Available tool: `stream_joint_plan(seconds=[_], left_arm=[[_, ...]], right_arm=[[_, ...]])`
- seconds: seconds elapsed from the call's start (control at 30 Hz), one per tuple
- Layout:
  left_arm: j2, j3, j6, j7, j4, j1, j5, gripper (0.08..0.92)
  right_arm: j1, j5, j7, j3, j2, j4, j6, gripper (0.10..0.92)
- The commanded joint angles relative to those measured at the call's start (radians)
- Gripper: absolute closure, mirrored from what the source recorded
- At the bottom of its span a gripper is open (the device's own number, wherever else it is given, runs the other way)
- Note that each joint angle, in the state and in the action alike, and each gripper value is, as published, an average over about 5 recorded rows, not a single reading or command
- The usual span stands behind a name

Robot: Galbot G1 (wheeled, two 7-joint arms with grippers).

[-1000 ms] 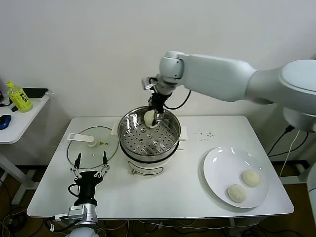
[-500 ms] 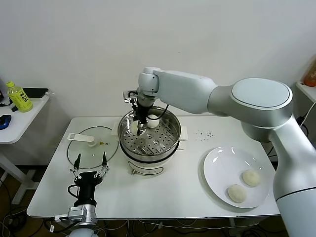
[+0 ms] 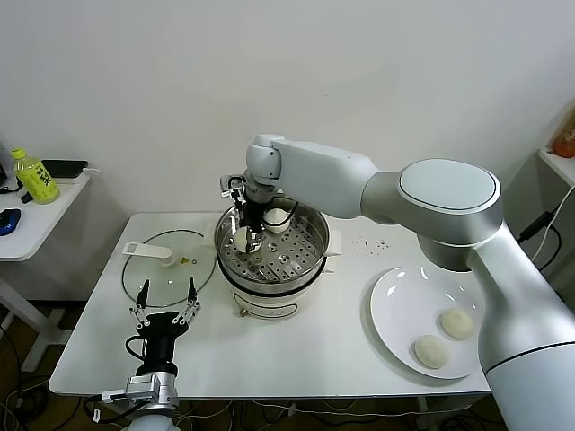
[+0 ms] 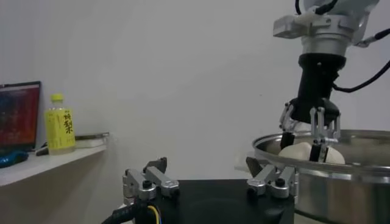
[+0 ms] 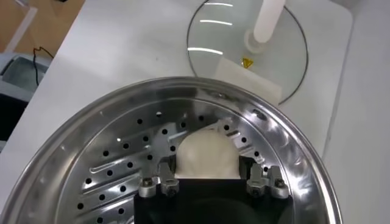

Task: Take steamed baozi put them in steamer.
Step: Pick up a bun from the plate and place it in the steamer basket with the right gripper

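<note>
My right gripper [image 3: 249, 239] reaches down into the steamer [image 3: 269, 289], a shiny steel pot with a perforated tray [image 5: 116, 170]. It is shut on a cream-white baozi [image 5: 207, 152], held low at the tray's far-left side. The left wrist view also shows this gripper [image 4: 309, 131] and its bun above the steamer rim [image 4: 341, 167]. A second baozi [image 3: 277, 221] lies at the back of the tray. Two more baozi [image 3: 456, 323] [image 3: 431, 352] lie on the white plate [image 3: 404, 301]. My left gripper [image 3: 163, 301] is open and empty, parked near the table's front left [image 4: 210, 182].
A flat glass lid [image 3: 171, 265] with a white handle lies left of the steamer, also in the right wrist view [image 5: 244, 49]. A yellow-green bottle [image 3: 34, 176] stands on a side table at the far left. The plate sits near the front right edge.
My right gripper has carried the baozi from the back of the steamer to its left side and lowered it toward the tray. One bun stays at the back. The left arm has not moved.
</note>
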Motion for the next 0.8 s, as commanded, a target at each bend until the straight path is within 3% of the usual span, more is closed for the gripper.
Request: stream_joint_plan(seconds=[0.03, 0.63, 0.8], left_arm=[[-0.001, 0.0, -0.002, 0.0, 0.002, 0.001, 0.001, 0.177], [-0.002, 0.0, -0.008, 0.0, 0.006, 0.006, 0.001, 0.177], [-0.002, -0.001, -0.01, 0.0, 0.007, 0.007, 0.001, 0.177]], right_arm=[[-0.019, -0.019, 0.0, 0.007, 0.015, -0.026, 0.003, 0.375], [-0.037, -0.042, 0.009, 0.028, 0.019, -0.041, 0.009, 0.365], [-0.038, -0.045, 0.009, 0.031, 0.014, -0.035, 0.011, 0.259]])
